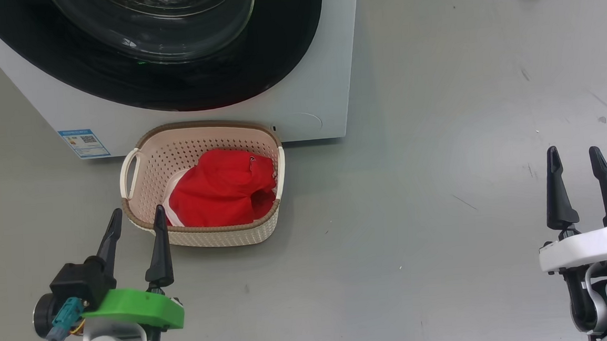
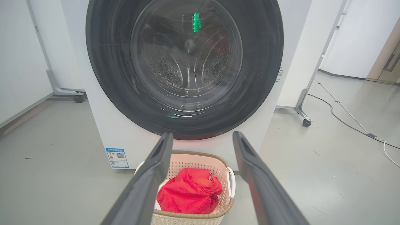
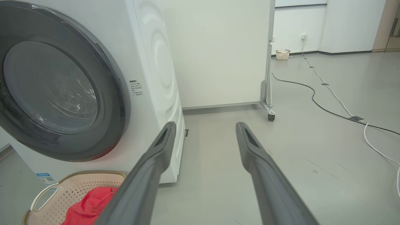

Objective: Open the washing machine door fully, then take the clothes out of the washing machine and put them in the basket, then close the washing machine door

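L gripper (image 1: 138, 210): fingers spread as wide as they go, nothing btwn them, tips near the near-left corner of the basket (image 1: 203, 126); can't tell if they touch it. R gripper (image 1: 573, 150): same, wide open & empty, over bare floor, well apart from everything else. Just ahead of the L tips the clothes (image 1: 220, 189) lie bunched inside the basket, red w/ a bit of white trim at the left edge. Further ahead of the L fingers, & ahead-left of the R ones, the washing machine door (image 2: 184, 59) sits flush against the washing machine (image 1: 330, 95); thru the glass the drum looks empty. Judgement: all three steps look done (door shut, laundry out, basket loaded), so task approx finished. Next move calls for little: maybe a check that the door has latched, which can't be told from here; otherwise hold both arms clear & don't nudge the basket w/ the L tips.
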Controlling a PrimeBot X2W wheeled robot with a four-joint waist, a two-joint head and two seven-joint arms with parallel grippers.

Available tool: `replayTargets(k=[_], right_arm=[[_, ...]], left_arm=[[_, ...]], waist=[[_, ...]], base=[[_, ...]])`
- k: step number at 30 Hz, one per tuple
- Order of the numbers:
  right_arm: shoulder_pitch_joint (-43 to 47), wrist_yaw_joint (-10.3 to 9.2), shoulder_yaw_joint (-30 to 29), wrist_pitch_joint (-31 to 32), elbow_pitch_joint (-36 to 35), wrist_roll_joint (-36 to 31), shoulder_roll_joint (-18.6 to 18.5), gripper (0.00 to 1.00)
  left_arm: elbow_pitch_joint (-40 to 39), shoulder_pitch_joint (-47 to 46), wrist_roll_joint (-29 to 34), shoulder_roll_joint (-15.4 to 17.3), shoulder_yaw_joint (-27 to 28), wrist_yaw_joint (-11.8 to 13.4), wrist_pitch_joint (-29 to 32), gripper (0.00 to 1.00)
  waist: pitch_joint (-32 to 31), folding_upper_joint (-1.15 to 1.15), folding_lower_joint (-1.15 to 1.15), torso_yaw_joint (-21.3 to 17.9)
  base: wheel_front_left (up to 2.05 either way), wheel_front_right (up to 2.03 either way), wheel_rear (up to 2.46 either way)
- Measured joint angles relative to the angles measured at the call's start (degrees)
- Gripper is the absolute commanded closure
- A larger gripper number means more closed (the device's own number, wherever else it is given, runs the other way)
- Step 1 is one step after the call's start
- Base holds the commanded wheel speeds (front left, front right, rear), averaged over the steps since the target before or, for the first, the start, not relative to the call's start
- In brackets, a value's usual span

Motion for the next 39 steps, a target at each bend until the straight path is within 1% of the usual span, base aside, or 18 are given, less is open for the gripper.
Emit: replayTargets(k=[17, 19, 20, 39], right_arm=[[0.1, 0.51, -0.6, 0.0, -0.1, -0.6, 1.1, 0.0], [0.1, 0.57, -0.7, 0.0, -0.1, -0.8, 1.1, 0.0], [0.1, 0.65, -0.8, 0.0, -0.1, -0.8, 1.1, 0.0], [0.2, 1.26, -1.7, 0.0, 0.0, -1.4, 1.8, 0.0]], left_arm=[[-0.4, 0.0, -0.2, 0.0, -0.7, 0.0, 0.0, 0.0], [-0.4, 0.0, -0.3, 0.0, -0.7, 0.0, 0.0, 0.03], [-0.4, 0.0, -0.6, 0.0, -0.7, 0.0, 0.0, 0.0], [-0.7, 0.1, -2.2, -0.1, -0.1, 0.0, 0.0, 0.0]], waist=[[0.2, 0.0, 0.0, -0.1], [0.2, 0.0, 0.0, -0.1], [0.3, 0.0, 0.0, -0.2], [0.0, 0.0, 0.0, -0.4]], base=[[0.0, 0.0, 0.0], [0.0, 0.0, 0.0], [0.0, 0.0, 0.0], [0.0, 0.0, 0.0]])
